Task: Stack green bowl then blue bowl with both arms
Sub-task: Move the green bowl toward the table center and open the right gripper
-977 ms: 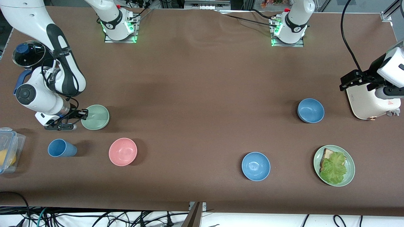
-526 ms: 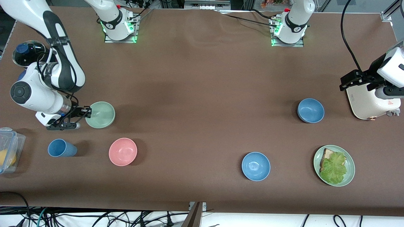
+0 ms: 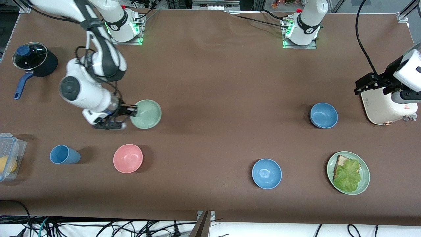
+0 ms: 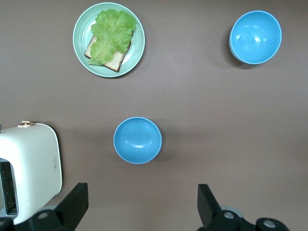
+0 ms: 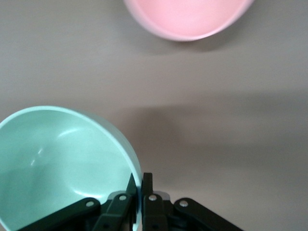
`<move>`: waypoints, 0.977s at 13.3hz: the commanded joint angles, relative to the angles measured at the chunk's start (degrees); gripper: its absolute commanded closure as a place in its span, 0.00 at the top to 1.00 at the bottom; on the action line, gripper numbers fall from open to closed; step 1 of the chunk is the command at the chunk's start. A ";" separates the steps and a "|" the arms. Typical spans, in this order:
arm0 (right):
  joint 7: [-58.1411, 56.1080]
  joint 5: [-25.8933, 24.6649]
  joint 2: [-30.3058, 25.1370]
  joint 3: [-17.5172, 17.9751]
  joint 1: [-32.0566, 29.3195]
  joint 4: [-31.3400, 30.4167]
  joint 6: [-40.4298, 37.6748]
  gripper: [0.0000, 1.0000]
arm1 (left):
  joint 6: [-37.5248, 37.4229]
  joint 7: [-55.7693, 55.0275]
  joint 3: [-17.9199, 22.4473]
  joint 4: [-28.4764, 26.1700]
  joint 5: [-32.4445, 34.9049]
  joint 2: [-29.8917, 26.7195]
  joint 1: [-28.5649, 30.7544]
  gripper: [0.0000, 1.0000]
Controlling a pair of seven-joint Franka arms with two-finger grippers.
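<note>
Operator: Grip check on the front view, please.

Spotter: The right gripper point(image 3: 131, 112) is pinched on the rim of the green bowl point(image 3: 145, 114), at mid-height in the frame. It sits over bare table, higher in the frame than the pink bowl point(image 3: 128, 158). The bowl looks to be carried rather than resting.

Operator: And the blue bowl point(image 3: 324, 115)?

Spotter: At mid-height too, well apart, toward the left arm's end and beside the toaster point(image 3: 384, 108). The glossier blue bowl point(image 3: 266, 173) lies lower in the frame and is not ours. The left gripper point(image 3: 360, 86) waits over the toaster's edge.

Operator: Left wrist view?

Spotter: The left gripper point(image 4: 139, 211) has its fingers spread wide with nothing between them. The blue bowl point(image 4: 137, 140) is in line with the gap, the toaster point(image 4: 29, 168) beside it. The plate point(image 4: 79, 43) of bread and lettuce and the glossier blue bowl point(image 4: 255, 37) lie farther off.

Operator: Right wrist view?

Spotter: The right gripper point(image 5: 139, 180) has its fingers pressed together on the thin wall of the green bowl point(image 5: 62, 163). The pink bowl point(image 5: 187, 17) is well clear.

Operator: How should I carry it, then?

Spotter: It is a one-sided rim pinch, so I would keep the bowl level and move smoothly. Set it down flat on open table before letting go. That leaves room for the left arm to bring the blue bowl.
</note>
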 commanded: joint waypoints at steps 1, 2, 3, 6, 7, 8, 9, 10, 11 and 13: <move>7.41 0.02 3.01 0.00 5.42 4.05 -0.12 0.00 | -0.67 0.40 -0.11 1.46 -0.38 0.65 0.09 1.00; 9.61 -0.16 4.06 0.00 7.18 5.02 -0.12 0.00 | -0.67 0.40 -0.11 1.46 -0.38 0.65 0.00 1.00; 11.28 -0.16 4.94 0.09 8.33 5.90 -0.12 0.00 | -0.67 0.40 -0.11 1.46 -0.38 0.65 0.09 1.00; 16.47 -0.16 8.28 0.00 12.37 7.48 2.77 0.00 | -0.67 0.40 -0.11 1.46 -0.38 0.65 0.09 1.00; 18.31 -0.16 9.51 0.00 13.78 8.10 4.09 0.00 | -0.67 0.40 -0.11 1.46 -0.38 0.65 0.09 1.00; 19.55 -0.16 10.74 0.00 14.93 8.89 4.71 0.00 | -0.67 0.40 -0.11 1.46 -0.47 0.65 0.17 1.00; 20.69 -0.16 11.88 0.00 16.33 9.85 4.71 0.00 | -0.67 0.40 -0.11 1.46 -0.47 0.65 0.17 1.00; 21.66 -0.25 12.94 0.00 17.65 10.65 4.72 0.00 | -0.67 0.40 -0.11 1.46 -0.47 0.65 0.17 1.00; 22.19 -0.25 13.82 0.00 18.44 11.26 4.80 0.00 | -0.67 0.40 -0.11 1.46 -0.47 0.65 0.17 1.00; 22.29 -0.16 15.14 0.00 19.41 11.79 4.89 0.00 | -0.67 0.40 -0.02 1.46 -0.47 0.65 0.26 1.00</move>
